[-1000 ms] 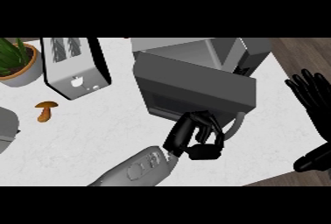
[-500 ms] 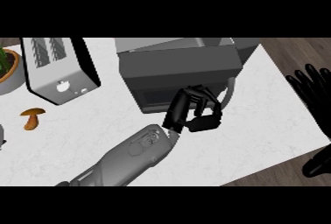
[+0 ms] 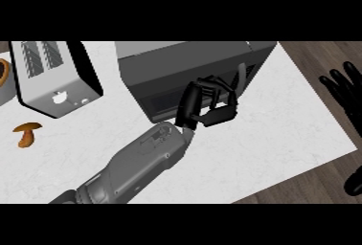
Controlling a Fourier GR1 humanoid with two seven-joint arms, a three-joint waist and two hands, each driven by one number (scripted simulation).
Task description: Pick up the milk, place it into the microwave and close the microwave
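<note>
- The left hand (image 3: pixel 209 103) sits at the middle of the frame, right against the front face of the microwave (image 3: pixel 187 72), which fills the upper centre.
- Its fingers are curled inward with the thumb tucked below them. Whether they close on anything I cannot tell; nothing shows between them.
- The milk is nowhere to be seen: not on the counter (image 3: pixel 283 124), not in the hand. I would guess it is already inside the microwave, but that is only a guess.
- The microwave front looks shut or nearly so, with the hand at its right part, beside the lighter vertical strip near the front's right edge. So the move in hand seems to be pressing the door home.
- The left forearm runs diagonally from the lower left up to the hand, wrist bent so the palm faces the microwave.
- The right hand (image 3: pixel 346 88) rests open at the right edge of the frame, fingers up, well apart from the microwave. The left is plainly the nearer one.
- A toaster (image 3: pixel 56 76) stands at the upper left and a small brown thing (image 3: pixel 27 134) lies below it, both away from the work.
</note>
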